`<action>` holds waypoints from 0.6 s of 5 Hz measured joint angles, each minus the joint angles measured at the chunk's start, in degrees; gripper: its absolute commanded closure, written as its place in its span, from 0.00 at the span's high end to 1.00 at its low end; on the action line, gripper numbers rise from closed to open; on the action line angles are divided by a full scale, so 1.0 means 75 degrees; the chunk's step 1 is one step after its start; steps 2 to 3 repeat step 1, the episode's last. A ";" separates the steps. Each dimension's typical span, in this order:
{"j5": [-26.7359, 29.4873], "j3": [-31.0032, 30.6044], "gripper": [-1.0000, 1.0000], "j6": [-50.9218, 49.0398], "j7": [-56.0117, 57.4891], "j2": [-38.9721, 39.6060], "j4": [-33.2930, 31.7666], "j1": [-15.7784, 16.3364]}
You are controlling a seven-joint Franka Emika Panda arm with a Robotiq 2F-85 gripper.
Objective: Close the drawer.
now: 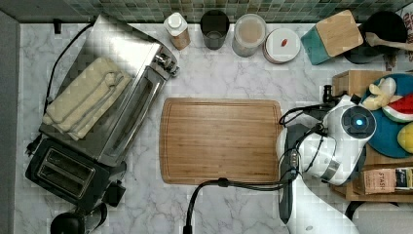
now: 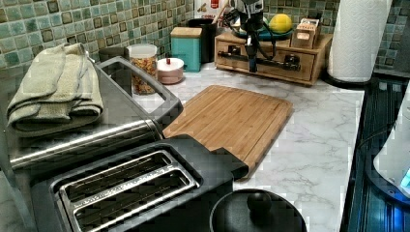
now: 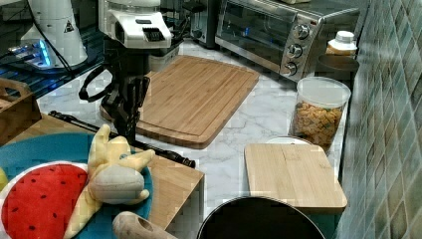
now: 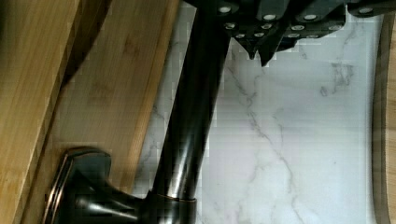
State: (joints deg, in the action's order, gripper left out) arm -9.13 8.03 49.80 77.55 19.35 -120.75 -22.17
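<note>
From directly overhead we look down on the marble counter. The left view faces across the black toaster toward the flat bamboo cutting board; the right view faces back across it. At the fingers, the wrist view looks closely along the long black bar handle.
</note>
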 measured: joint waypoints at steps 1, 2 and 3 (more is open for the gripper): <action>-0.0001 0.0016 0.00 0.0000 0.0000 0.0000 0.0000 0.0004; -0.0001 0.0016 0.00 0.0000 0.0000 0.0000 0.0000 0.0004; -0.0001 0.0016 0.00 0.0000 0.0000 0.0000 0.0000 0.0004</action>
